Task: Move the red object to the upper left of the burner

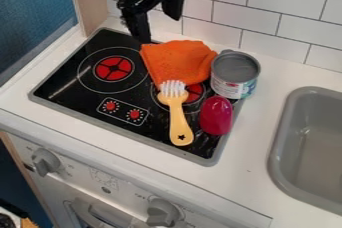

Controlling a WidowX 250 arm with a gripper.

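Observation:
The black gripper (158, 28) hangs at the top of the camera view, over the stove's back edge and the orange cloth's upper left. Its two fingers stand apart with nothing between them, so it is open. A shiny dark-red oval object (216, 115) lies at the right edge of the black stovetop, in front of the can and well to the lower right of the gripper. The left burner (113, 68) is uncovered. The right burner (194, 93) is partly hidden under the cloth and brush.
An orange cloth (175, 62) covers the stovetop's back right. A yellow brush (179, 122) with white bristles lies left of the red object. A metal can (235, 74) stands behind it. The grey sink (314, 147) is at the right, the tiled wall (267, 17) behind.

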